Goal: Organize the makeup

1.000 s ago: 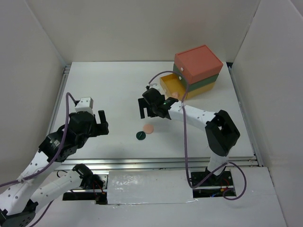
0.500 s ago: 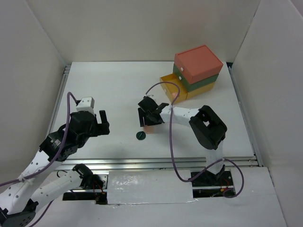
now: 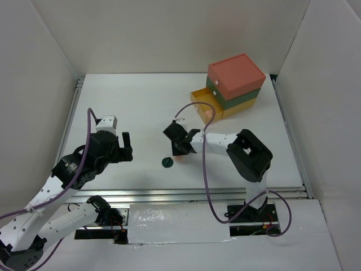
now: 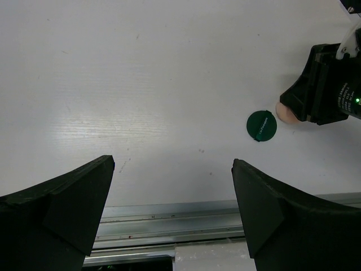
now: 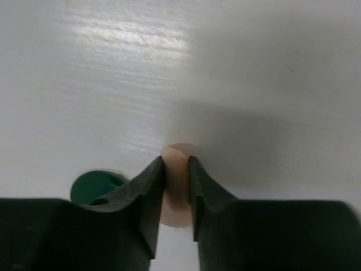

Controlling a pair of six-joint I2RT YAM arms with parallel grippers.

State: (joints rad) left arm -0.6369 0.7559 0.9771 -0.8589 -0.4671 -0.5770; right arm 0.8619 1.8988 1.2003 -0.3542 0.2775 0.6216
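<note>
On the white table [image 3: 124,101], just beside the flat dark green disc [image 3: 167,162] | your right gripper [image 5: 176,164] is clamping the small peach round compact [image 5: 176,210] between narrowed jaws, probably readying it for the open yellow drawer [image 3: 197,100] | your left gripper [image 4: 172,162] is hovering wide, holding nothing, well apart.

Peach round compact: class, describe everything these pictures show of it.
The peach round compact is a small, plain, matte peach piece with a rounded edge, plastic by its look. It is down on the white table, pinched on two sides between the black fingers of the right gripper, which hide most of it. The dark green disc lies close beside it, apart. Whether it lies flat or tilted cannot be told.
</note>
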